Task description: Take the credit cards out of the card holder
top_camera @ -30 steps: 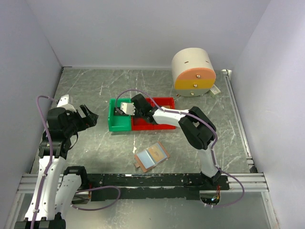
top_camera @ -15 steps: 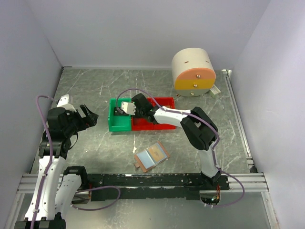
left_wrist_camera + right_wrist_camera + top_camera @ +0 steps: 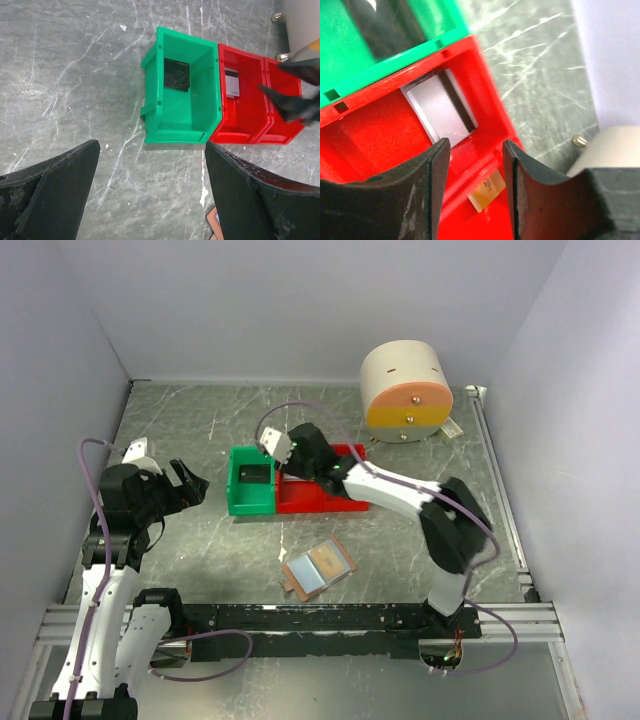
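The card holder (image 3: 318,568) lies open on the table, tan outside with a pale lining; its corner (image 3: 214,223) shows in the left wrist view. A dark credit card (image 3: 257,475) (image 3: 176,75) lies in the green bin (image 3: 236,502). A silver-grey card (image 3: 440,112) (image 3: 231,82) and a gold-brown card (image 3: 487,192) lie in the red bins (image 3: 345,502). My right gripper (image 3: 290,452) (image 3: 472,165) hangs open over the red bins with nothing between its fingers. At the far left my left gripper (image 3: 190,485) (image 3: 152,190) stands wide open above bare table.
A big cream cylinder (image 3: 405,390) with an orange band stands at the back right, just behind the red bins. Grey walls close in the table on three sides. A metal rail (image 3: 495,490) runs along the right edge.
My right gripper has opened and risen; the dark card now shows in the green bin. The left arm has not moved.
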You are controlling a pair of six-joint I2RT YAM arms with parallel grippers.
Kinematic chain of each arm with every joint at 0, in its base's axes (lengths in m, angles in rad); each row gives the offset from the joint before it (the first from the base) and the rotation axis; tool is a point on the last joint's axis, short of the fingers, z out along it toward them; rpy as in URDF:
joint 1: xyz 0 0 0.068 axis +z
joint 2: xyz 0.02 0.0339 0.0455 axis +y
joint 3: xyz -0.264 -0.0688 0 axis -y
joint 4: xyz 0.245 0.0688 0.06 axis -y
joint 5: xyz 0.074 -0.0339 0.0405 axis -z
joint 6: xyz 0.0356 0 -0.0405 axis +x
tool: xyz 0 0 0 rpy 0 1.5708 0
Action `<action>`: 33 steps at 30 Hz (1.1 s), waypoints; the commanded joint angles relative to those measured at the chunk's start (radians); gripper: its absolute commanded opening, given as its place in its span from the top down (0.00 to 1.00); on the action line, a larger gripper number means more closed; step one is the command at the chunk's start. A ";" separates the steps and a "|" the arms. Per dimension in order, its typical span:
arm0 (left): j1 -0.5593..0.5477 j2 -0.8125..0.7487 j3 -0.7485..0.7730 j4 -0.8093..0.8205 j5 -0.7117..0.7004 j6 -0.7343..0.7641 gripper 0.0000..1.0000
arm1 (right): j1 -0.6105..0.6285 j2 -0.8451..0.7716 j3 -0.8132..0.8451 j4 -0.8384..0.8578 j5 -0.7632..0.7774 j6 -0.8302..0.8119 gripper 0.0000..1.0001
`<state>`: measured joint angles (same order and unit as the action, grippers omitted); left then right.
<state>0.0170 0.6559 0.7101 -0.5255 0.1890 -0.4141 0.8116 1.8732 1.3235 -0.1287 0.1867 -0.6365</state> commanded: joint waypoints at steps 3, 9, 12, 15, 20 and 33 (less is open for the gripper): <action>0.007 0.028 -0.005 0.044 0.073 0.024 0.01 | -0.020 -0.384 -0.264 0.239 0.148 0.494 0.38; 0.008 0.084 0.002 0.041 0.133 0.032 0.01 | -0.083 -0.616 -0.469 0.007 0.125 1.006 0.24; 0.006 0.114 0.007 0.020 0.147 0.000 0.04 | -0.088 -0.670 -0.518 -0.105 0.014 1.093 0.23; 0.005 0.130 -0.021 0.034 0.233 -0.058 0.06 | -0.088 -0.708 -0.570 -0.159 -0.065 1.189 0.23; -0.025 0.088 -0.079 0.033 0.265 -0.149 0.07 | -0.088 -0.807 -0.668 -0.174 -0.109 1.285 0.22; -0.610 0.085 -0.187 0.058 -0.100 -0.494 0.01 | -0.088 -0.798 -0.749 -0.192 -0.171 1.447 0.25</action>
<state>-0.4587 0.7410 0.5484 -0.5003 0.2546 -0.7418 0.7246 1.0580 0.5953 -0.3008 0.0330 0.7403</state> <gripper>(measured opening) 0.988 0.768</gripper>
